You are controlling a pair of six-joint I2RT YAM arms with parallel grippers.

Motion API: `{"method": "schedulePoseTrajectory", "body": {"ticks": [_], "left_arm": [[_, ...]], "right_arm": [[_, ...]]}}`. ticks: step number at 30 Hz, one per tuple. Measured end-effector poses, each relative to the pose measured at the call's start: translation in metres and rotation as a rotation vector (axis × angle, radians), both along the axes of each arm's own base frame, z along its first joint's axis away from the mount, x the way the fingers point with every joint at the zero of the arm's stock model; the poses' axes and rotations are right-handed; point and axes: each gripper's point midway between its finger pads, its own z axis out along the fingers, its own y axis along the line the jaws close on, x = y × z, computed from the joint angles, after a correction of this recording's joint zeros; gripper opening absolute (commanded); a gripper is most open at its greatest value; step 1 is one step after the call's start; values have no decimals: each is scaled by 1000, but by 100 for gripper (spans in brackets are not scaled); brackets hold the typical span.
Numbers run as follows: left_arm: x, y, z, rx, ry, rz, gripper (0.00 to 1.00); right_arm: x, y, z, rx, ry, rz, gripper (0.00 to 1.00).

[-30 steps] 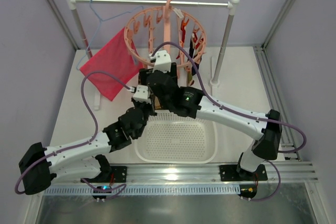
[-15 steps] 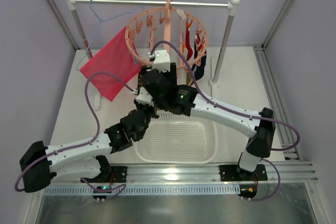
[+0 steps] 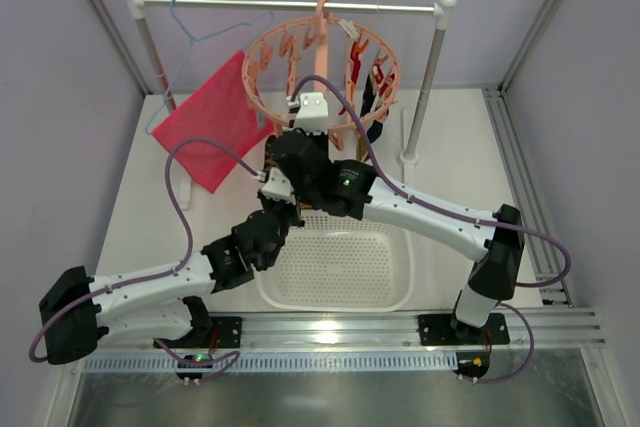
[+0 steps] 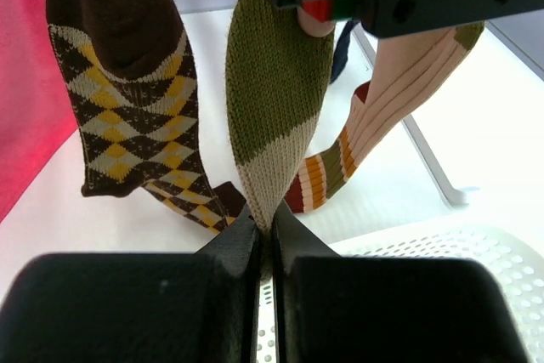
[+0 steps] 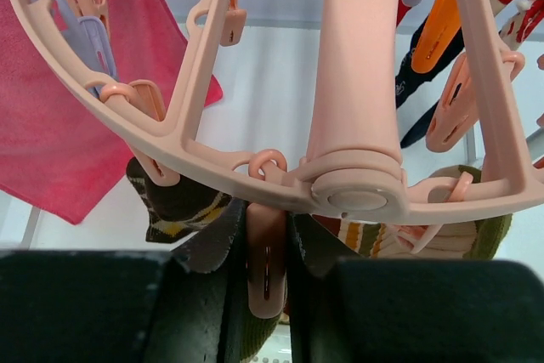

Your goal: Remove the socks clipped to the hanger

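The salmon-pink ring hanger (image 3: 252,87) hangs from the rail with socks clipped under it. In the left wrist view a brown argyle sock (image 4: 127,99), an olive-and-tan sock (image 4: 272,99) and a tan striped sock (image 4: 399,74) dangle side by side. My left gripper (image 4: 265,231) is shut on the lower tan end of the olive sock. Under the ring (image 5: 170,138), my right gripper (image 5: 266,265) is shut on the pink clip (image 5: 266,252) that holds that sock's top. A navy sock (image 5: 415,91) hangs at the ring's far right.
A pink-red cloth (image 3: 210,122) on a light-blue wire hanger (image 3: 195,32) hangs left of the ring on the same rail (image 3: 290,4). A white perforated basket (image 3: 340,262) sits on the table below both arms. The rack's right post (image 3: 425,77) stands close by.
My right gripper's jaws have closed from wide apart onto the pink clip. The ring has swung slightly to the right. The left gripper has kept its hold on the sock.
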Motion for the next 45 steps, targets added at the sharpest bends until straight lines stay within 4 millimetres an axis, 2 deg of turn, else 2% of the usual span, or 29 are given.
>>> {"method": "schedulePoseTrajectory", "body": {"ticks": [11, 12, 13, 15, 16, 21, 30, 35, 38, 45], "left_arm": [[2, 2, -5, 8, 8, 24, 0], [2, 2, -5, 11, 7, 24, 0], [2, 1, -5, 13, 7, 23, 0], [1, 1, -5, 17, 6, 19, 0], [1, 0, -5, 18, 6, 16, 0], [0, 1, -4, 18, 3, 14, 0], [-7, 6, 4, 10, -12, -24, 0], [-17, 10, 22, -43, -29, -91, 0], [-20, 10, 24, -63, -20, -128, 0], [-23, -1, 7, -17, 44, -189, 0]], "right_arm": [[4, -6, -9, -8, -8, -24, 5], [4, -7, -11, -7, -9, -22, 14], [3, -7, -13, 1, -11, -18, 45], [0, -8, -15, 13, -10, 2, 55], [-1, -9, -17, 11, -6, 12, 63], [-11, -8, -25, 49, 1, 99, 74], [-29, -22, -16, 222, -38, 275, 81], [-30, -35, -9, 353, -80, 384, 82], [-32, -30, -7, 399, -98, 463, 82], [-52, -7, -1, 474, -121, 649, 82]]}}
